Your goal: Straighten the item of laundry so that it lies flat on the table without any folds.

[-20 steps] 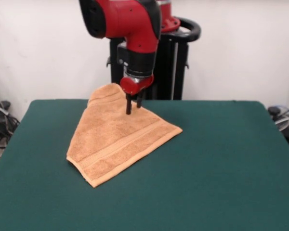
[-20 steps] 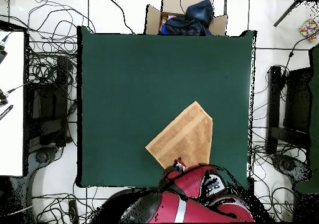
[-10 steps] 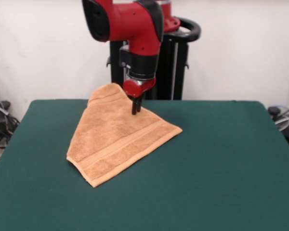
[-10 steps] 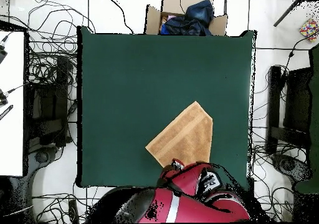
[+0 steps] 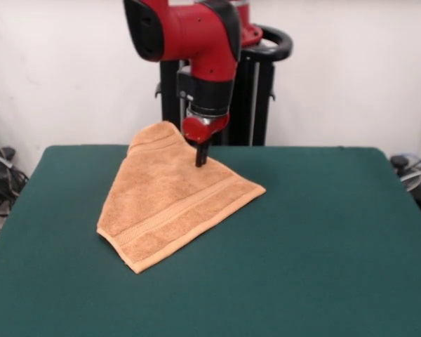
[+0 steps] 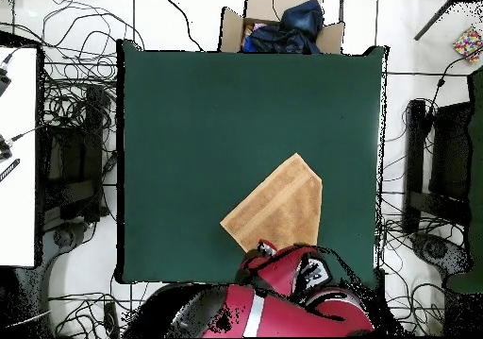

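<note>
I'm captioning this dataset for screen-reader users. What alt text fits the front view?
A red and black robot arm reaches down with its gripper shut at the far edge of an orange-tan towel. The towel lies folded into a rough triangle on a dark green table, its far corner raised.

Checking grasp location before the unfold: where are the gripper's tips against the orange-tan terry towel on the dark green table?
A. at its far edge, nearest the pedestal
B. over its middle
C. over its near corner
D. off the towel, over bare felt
A: the gripper comes down on the orange-tan terry towel at its far edge, on the pedestal side of the dark green table.
</note>
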You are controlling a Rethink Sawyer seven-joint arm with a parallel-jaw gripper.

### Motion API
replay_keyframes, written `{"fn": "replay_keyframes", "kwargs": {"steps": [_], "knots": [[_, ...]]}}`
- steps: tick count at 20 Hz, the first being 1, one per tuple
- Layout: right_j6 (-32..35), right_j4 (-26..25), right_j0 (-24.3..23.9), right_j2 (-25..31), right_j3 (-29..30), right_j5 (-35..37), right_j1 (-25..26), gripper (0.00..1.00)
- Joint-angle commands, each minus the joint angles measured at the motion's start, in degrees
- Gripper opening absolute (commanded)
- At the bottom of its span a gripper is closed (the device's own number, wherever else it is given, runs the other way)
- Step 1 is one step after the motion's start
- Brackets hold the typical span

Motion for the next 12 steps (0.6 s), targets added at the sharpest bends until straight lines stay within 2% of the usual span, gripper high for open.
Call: {"fn": "replay_keyframes", "kwargs": {"steps": [1, 12], "knots": [[7.94, 3.30, 1.10, 2.47, -7.84, 5.04, 1.55, 0.00], [7.97, 3.83, -1.54, 5.15, -9.61, 5.04, 5.04, 0.00]]}}
